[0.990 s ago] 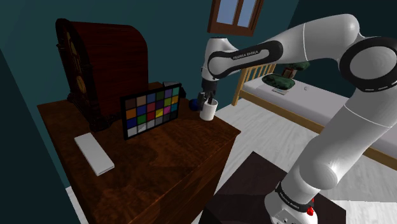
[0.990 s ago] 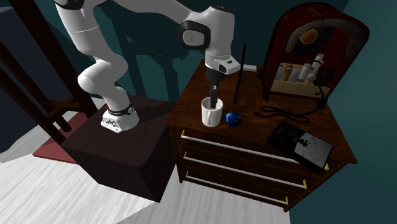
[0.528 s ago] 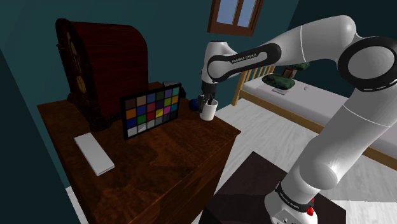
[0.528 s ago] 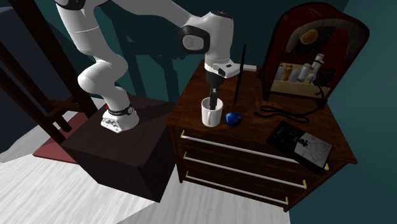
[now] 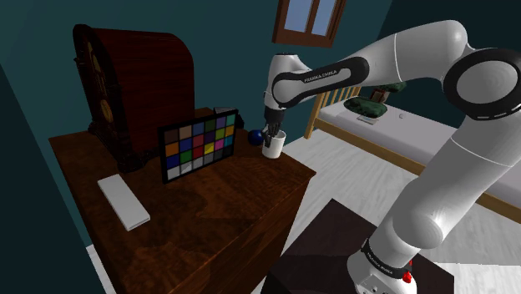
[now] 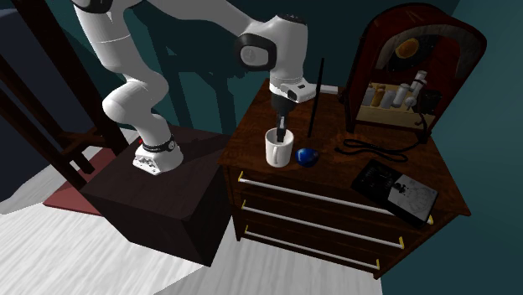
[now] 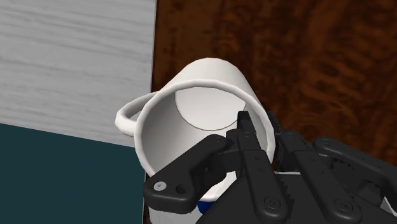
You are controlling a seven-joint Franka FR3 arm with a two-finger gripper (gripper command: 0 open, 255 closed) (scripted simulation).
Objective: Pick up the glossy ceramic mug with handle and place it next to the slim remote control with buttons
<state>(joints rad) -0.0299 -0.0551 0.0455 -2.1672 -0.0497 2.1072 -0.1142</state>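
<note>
A white glossy mug (image 5: pixel 273 147) with a handle stands at the corner of the dark wooden dresser (image 5: pixel 217 209), near the shoulder view's right edge of the top. My black gripper (image 5: pixel 270 132) comes down onto it from above. In the wrist view, the gripper (image 7: pixel 261 130) is shut on the mug (image 7: pixel 191 108) wall, one finger inside the rim and one outside. The mug's handle (image 7: pixel 130 114) points away from the fingers. A slim white remote (image 5: pixel 123 201) lies far off on the dresser's other end. The second exterior view has the gripper (image 6: pixel 281 134) dipping into the mug (image 6: pixel 278 151).
A colour chart (image 5: pixel 199 144) stands upright between mug and remote. A small blue ball (image 6: pixel 307 156) lies right beside the mug. A tall arched wooden cabinet (image 5: pixel 125 83) stands at the back of the dresser. A bed (image 5: pixel 417 134) is beyond, across the white floor.
The fingers have closed onto the mug's wall. The hand sank slightly into the mug a second ago and has held still since; the mug has not moved.
</note>
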